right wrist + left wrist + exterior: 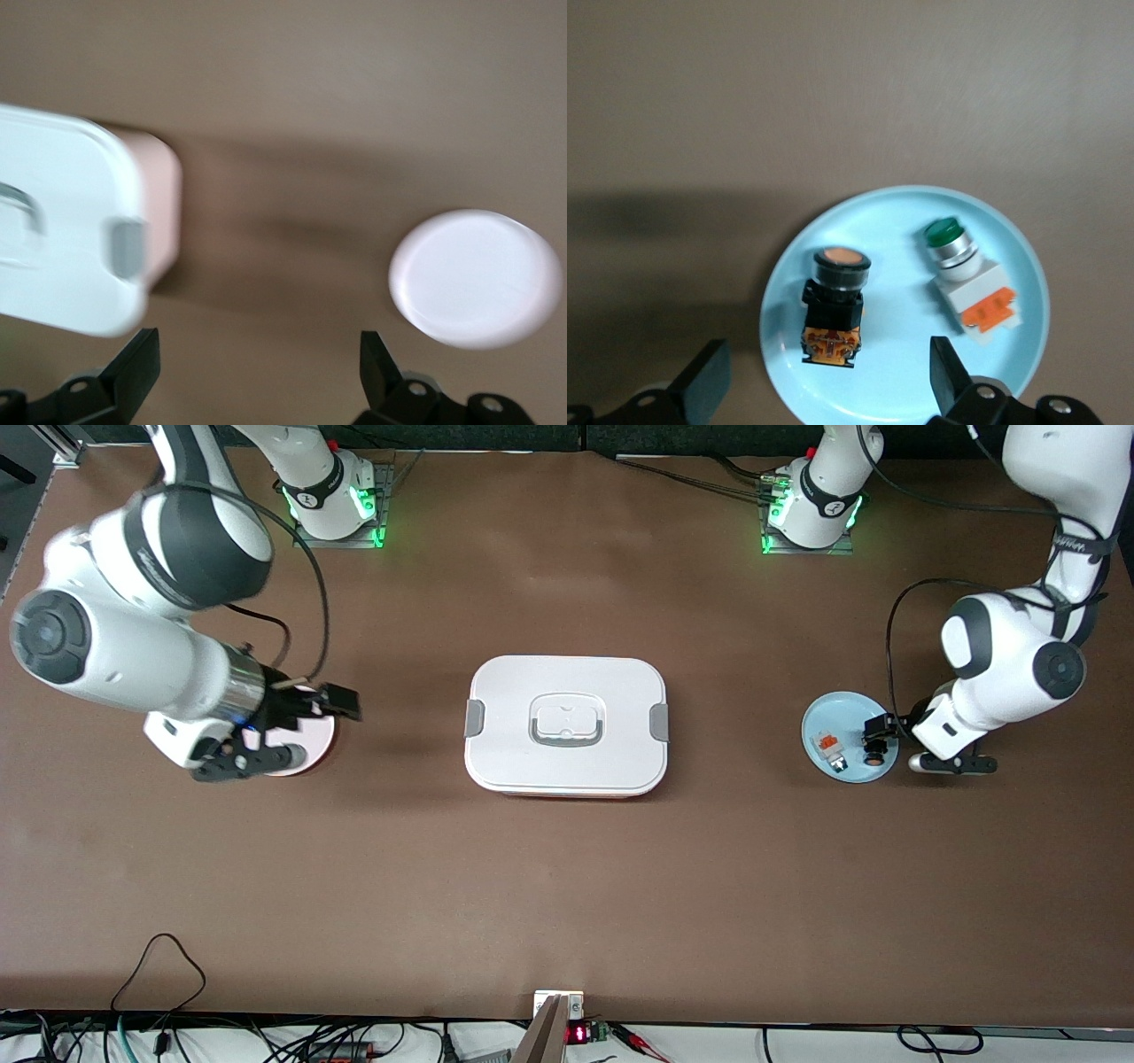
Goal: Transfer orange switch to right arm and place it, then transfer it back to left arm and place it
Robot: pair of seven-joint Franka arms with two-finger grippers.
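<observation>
The orange switch [835,305] lies on its side on a light blue plate [895,221] at the left arm's end of the table; it is black, with an orange cap and amber contacts. In the front view the orange switch [829,749] is on the plate [819,717]. My left gripper [824,372] hangs open just above it, gripping nothing, and the left gripper [879,731] sits low over the plate's edge. My right gripper [257,359] is open and empty; the right gripper [338,701] is over a pale pink plate's edge. The white box [567,722] stands mid-table between the arms.
A white-grey block with a green button and red-orange part [966,283] shares the blue plate. The pale pink plate [476,277] lies bare at the right arm's end, partly under that arm. Cables and electronics line the table edge nearest the front camera.
</observation>
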